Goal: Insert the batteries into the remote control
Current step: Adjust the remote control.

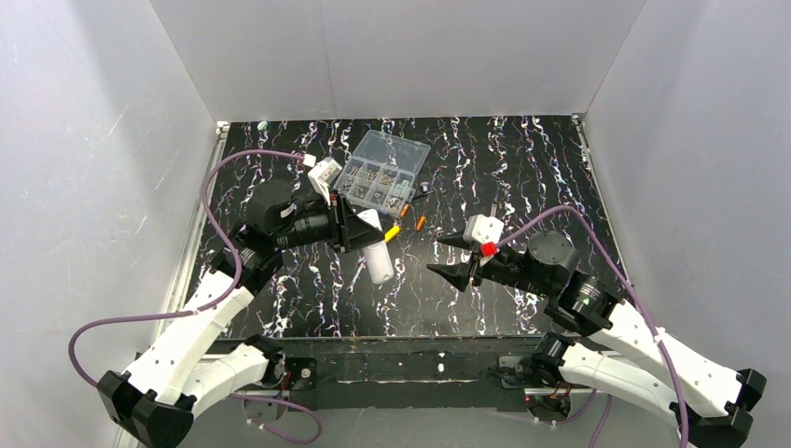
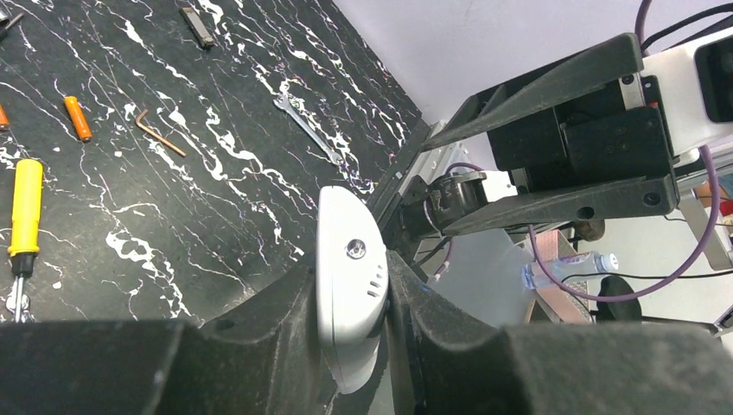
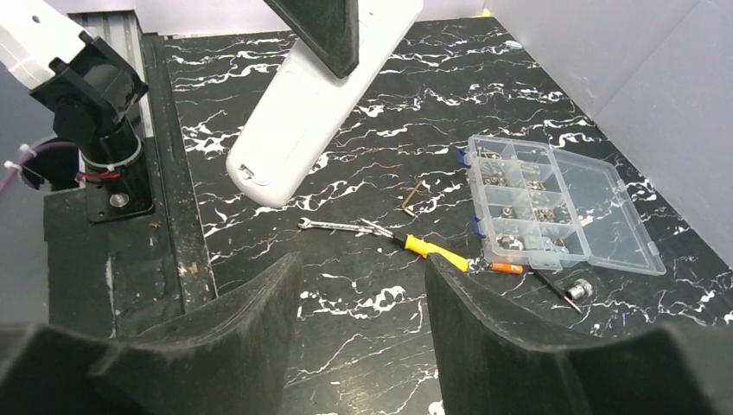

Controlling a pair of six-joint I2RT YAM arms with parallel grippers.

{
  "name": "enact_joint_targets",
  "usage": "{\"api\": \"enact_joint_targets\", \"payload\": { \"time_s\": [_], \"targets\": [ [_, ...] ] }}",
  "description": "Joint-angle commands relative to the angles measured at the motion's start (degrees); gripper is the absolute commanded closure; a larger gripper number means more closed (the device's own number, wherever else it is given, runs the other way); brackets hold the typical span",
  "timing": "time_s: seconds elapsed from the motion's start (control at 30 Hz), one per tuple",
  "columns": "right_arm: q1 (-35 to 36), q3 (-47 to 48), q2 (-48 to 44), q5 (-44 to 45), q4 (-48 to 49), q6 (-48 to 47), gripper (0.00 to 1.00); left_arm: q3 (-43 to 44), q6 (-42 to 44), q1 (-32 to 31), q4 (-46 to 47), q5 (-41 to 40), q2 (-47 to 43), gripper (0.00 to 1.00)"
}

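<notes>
The black marbled table (image 1: 522, 187) carries the loose tools at its far middle, which leaves the near half free for the arms to meet. The clear parts box (image 1: 384, 168) sits farthest back. Left of centre, the remote control (image 1: 380, 261) hangs tilted, apparently clear of the table. The left gripper (image 2: 350, 270) is clamped tight across it near one end. Its plain side, with a small notch, faces right, probably to offer the battery bay. Opposite, the right gripper (image 1: 435, 255) hovers with its jaws well apart and nothing between them, seemingly free to fetch. The yellow-handled screwdriver (image 1: 393, 233) lies just near of the box. The two batteries (image 1: 421, 222) lie untouched beside the screwdriver, between box and right gripper, so loading has not begun
</notes>
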Motion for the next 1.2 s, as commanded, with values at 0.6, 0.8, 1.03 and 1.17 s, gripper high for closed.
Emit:
{"api": "enact_joint_targets", "payload": {
  "time_s": [0.6, 0.8, 1.03, 1.17],
  "targets": [
    [-0.05, 3.32, 0.02, -7.37, -4.62, -24.83, 0.46, -0.70, -17.83, -0.24, 12.74, 0.77, 8.16, 1.00],
    [-0.05, 6.76, 1.02, -9.90, -6.56, -25.54, 0.51, -0.16, -24.20, -0.23, 16.91, 4.47, 11.92, 1.00],
    [-0.12, 6.13, 2.02, -8.48, -5.12, -25.83, 0.51, -1.70, -22.58, -0.14, 12.84, 4.48, 10.24, 1.00],
    [-0.44, 9.28, 5.54, -7.01, -8.16, -26.76, 0.51, -2.29, -22.68, 0.03, 12.10, 5.43, 10.92, 1.00]
  ]
}}
